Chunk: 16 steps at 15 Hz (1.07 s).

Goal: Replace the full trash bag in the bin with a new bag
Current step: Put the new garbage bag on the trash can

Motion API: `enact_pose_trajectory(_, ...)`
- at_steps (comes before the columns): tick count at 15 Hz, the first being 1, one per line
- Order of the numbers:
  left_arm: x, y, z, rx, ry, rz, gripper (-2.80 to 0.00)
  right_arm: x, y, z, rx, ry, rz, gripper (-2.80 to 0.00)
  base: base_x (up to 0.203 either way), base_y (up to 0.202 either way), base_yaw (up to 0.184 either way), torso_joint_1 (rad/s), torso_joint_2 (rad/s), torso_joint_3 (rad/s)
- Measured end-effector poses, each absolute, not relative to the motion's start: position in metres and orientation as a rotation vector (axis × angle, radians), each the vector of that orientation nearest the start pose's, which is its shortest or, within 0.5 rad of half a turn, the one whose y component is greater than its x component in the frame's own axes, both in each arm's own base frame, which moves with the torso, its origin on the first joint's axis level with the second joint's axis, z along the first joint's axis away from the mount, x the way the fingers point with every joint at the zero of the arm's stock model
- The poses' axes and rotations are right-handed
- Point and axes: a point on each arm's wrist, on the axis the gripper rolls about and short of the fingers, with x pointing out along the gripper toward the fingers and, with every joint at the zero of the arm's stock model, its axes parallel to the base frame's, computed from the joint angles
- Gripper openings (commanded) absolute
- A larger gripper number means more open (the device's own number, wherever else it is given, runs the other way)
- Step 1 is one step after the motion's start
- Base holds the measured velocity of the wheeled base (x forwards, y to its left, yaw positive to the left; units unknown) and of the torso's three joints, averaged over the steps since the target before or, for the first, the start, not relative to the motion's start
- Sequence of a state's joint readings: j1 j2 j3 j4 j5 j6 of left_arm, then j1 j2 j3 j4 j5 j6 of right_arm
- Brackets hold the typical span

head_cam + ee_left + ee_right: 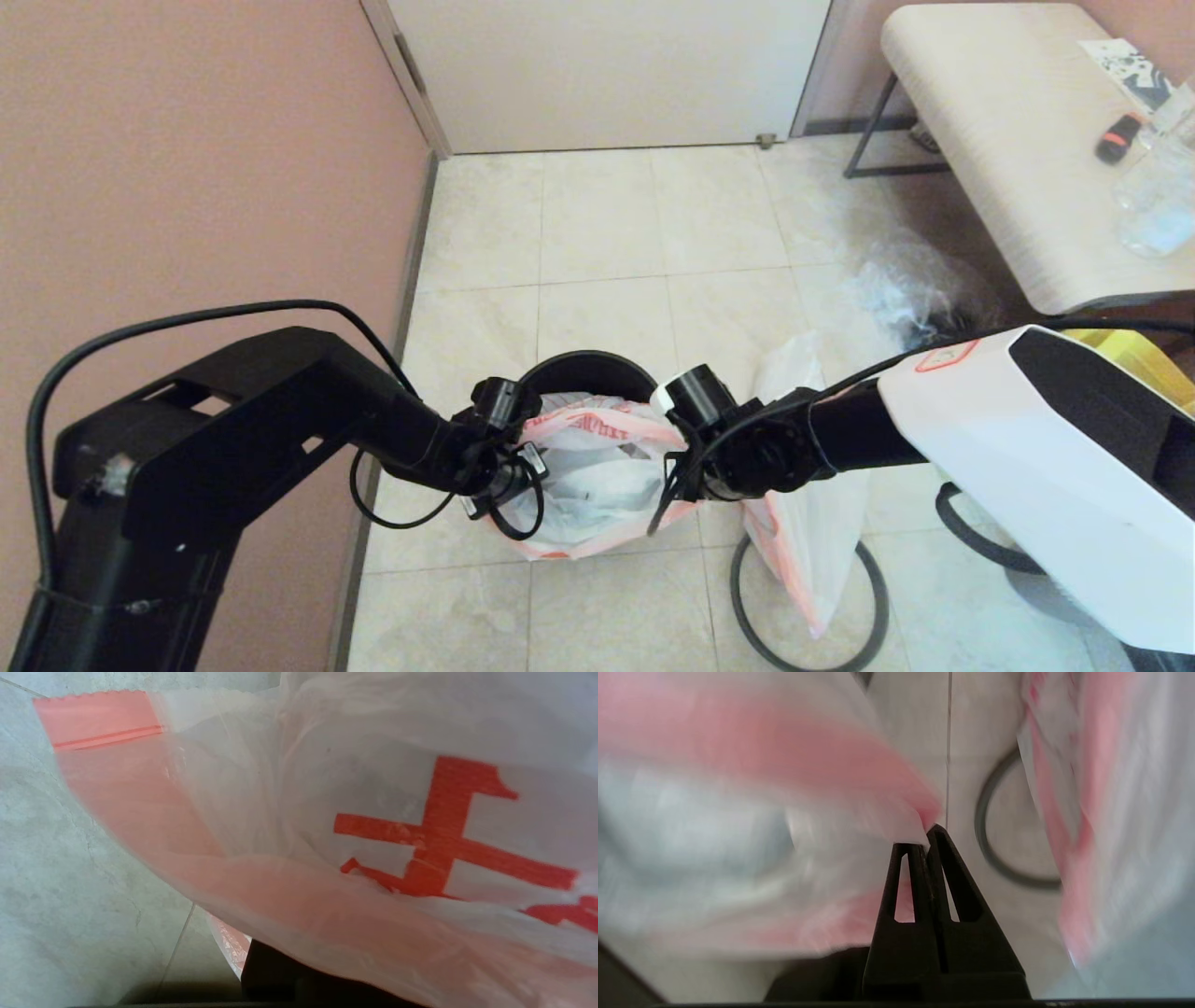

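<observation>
The round black bin (pixel 586 371) stands on the tiled floor near the wall. In front of it a white bag with a pink band and red print (pixel 597 481) hangs with its mouth open, stretched between both grippers. My left gripper (pixel 512 478) is at the bag's left rim; in the left wrist view the bag (pixel 327 812) drapes over the fingers and hides them. My right gripper (pixel 674 481) (pixel 924 836) is shut on the bag's right edge (pixel 859 788). The thin dark hoop (pixel 735 597) (pixel 1020 883) lies on the floor to the right.
A second white and pink bag (pixel 808 532) lies across the hoop. Crumpled clear plastic (pixel 901 285) sits by a pale bench (pixel 1008 159) at the back right. A yellow bag (pixel 1153 369) shows behind my right arm. A closed door (pixel 607 70) is ahead.
</observation>
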<state>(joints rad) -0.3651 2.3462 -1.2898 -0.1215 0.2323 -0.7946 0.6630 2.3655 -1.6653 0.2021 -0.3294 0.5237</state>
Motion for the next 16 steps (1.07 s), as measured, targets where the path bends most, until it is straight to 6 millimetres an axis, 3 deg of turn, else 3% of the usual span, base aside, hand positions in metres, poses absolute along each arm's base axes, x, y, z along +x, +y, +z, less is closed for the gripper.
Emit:
enact_pose_trajectory(5, 0.392, -0.149, 0.019, -0.475, 0.901, 0.196, -2.8, 0.411, 0.279, 0.055, 0.019, 0.774, 0.094, -2.8, 0.0, 0.0, 0.0, 0.0, 0.0, 0.0)
enact_pose_trajectory(10, 0.39, -0.149, 0.023, -0.488, 0.913, 0.172, -2.8, 0.426, 0.279, 0.047, -0.044, 0.721, 0.062, -2.8, 0.0, 0.0, 0.0, 0.0, 0.0, 0.0)
enact_pose_trajectory(11, 0.39, -0.149, 0.023, -0.489, 0.911, 0.173, -2.8, 0.426, 0.279, 0.049, -0.043, 0.72, 0.062, 0.0, 0.0, 0.0, 0.0, 0.0, 0.0, 0.0)
enact_pose_trajectory(14, 0.392, -0.148, 0.023, -0.49, 0.903, 0.181, -2.8, 0.414, 0.274, 0.058, -0.028, 0.742, 0.053, 0.0, 0.0, 0.0, 0.0, 0.0, 0.0, 0.0)
enact_pose_trajectory(16, 0.393, -0.148, 0.023, -0.489, 0.9, 0.182, -2.8, 0.395, 0.268, 0.062, -0.037, 0.795, 0.047, 0.0, 0.0, 0.0, 0.0, 0.0, 0.0, 0.0)
